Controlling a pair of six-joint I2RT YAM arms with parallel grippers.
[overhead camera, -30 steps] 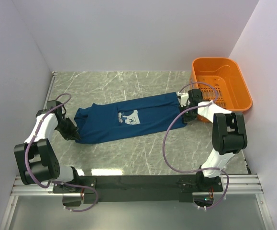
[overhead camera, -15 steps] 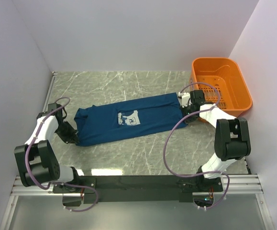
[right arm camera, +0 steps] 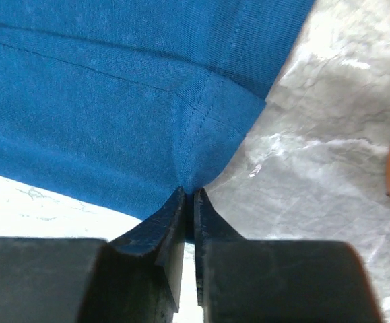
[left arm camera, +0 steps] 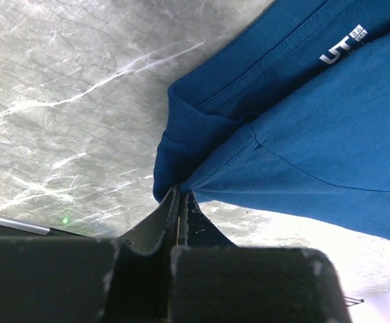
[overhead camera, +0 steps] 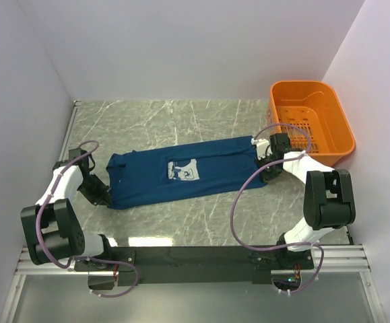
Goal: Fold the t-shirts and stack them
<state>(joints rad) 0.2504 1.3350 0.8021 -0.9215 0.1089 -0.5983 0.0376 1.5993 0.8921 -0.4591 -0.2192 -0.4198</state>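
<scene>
shirt: the t-shirt lies flat across the middle of the counter, stretched from 9 o'clock to 3 o'clock. The print is face up, and it's already folded lengthwise into a long strip.
left tool: the left tool is pressed together on a tiny nip of cloth by the collar, at the 9 o'clock end.
right tool: the right tool is pinching the hem corner at the 3 o'clock end, with only fabric between the tips.
slip risk: both bites are right at the fingertips. If I pull the ends any further apart, I reckon one corner pops free and that side just flops.
layer risk: I can't tell if either pinch has both layers. With only one, I think the fold would drag crooked and bunch up.
basket risk: the basket sits at 2 o'clock, just beside my right arm, so a wide swing over could clip it.
cable risk: the cable loops low near the hem and might catch the cloth.
</scene>
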